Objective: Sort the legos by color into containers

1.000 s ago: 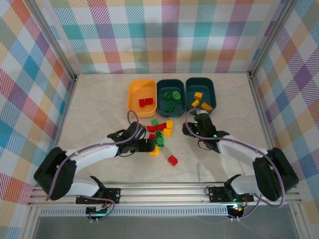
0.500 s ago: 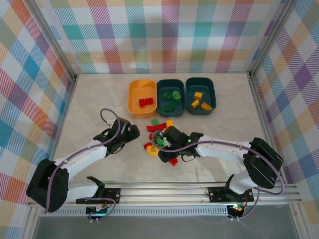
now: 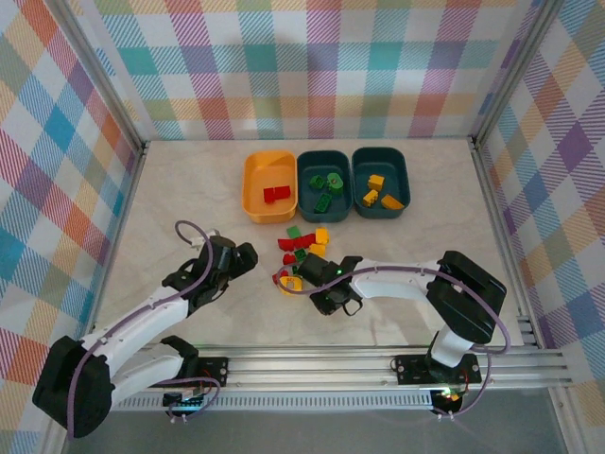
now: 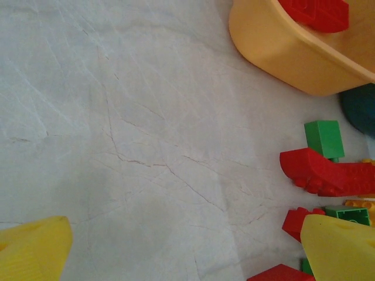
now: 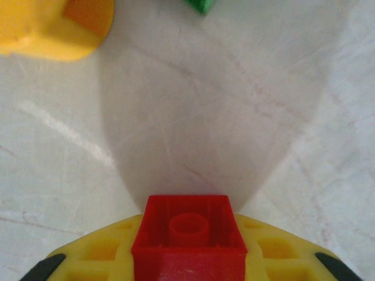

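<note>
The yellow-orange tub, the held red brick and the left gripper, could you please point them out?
yellow-orange tub (image 3: 268, 170), top external view, bare floor.
red brick (image 5: 187, 231), right wrist view, studded top face.
left gripper (image 4: 187, 252), left wrist view, midway between fingertips.

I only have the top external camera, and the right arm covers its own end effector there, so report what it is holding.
Observer: On the right wrist camera, the right end effector has a red brick pinched between its yellow fingers.
Operator: Tell me how it sits in there.
Observer: It is centred between them, with a single stud facing the camera.
Operator: Now check the left one.
Observer: On the left wrist camera, the left end effector is open, its fingers wide apart with bare table between them.
</note>
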You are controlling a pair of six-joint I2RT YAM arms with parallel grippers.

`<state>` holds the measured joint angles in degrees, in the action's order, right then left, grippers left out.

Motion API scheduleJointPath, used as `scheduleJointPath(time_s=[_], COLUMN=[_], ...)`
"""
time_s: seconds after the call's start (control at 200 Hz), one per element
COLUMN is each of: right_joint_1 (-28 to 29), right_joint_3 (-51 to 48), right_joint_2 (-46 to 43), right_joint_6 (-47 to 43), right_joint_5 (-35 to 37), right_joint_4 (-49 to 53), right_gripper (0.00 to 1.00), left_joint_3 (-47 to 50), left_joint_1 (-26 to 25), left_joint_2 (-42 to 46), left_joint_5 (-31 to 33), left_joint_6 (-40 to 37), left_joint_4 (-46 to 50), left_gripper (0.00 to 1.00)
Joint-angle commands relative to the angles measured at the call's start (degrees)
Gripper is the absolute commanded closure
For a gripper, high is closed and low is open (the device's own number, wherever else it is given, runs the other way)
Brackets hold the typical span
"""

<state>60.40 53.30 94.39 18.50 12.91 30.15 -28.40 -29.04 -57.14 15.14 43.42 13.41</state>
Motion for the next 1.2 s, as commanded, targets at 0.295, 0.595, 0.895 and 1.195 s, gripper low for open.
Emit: scheduleJointPath(time_s=[0.295, 0.595, 0.895, 1.195], right_joint_1=[-7.49, -16.98, -17.77, -17.38], right_joint_3=[22.55, 49.76, 68.62, 40.86], right_joint_2=[5.38, 29.47, 40.36, 18.91], right_joint_6=[-9.09, -9.37, -9.54, -5.62], right_joint_5=[5.54, -1.80, -0.69, 1.77], right_joint_4=[-12.17, -8.99, -0.56, -13.30], right_gripper=[0.83, 0.82, 0.39, 0.36], left_joint_3=[2.17, 10.47, 11.60, 3.95], left_joint_1=[0.56, 0.47, 0.38, -4.33], left_joint_2=[-3.22, 7.69, 14.20, 2.19], left_joint_5=[-0.18, -1.95, -9.90, -13.81], left_joint_6=[3.34, 9.65, 3.44, -2.81], left_joint_4=[0.08, 1.11, -2.21, -5.39], left_gripper=[0.00, 0.00, 0.00, 0.05])
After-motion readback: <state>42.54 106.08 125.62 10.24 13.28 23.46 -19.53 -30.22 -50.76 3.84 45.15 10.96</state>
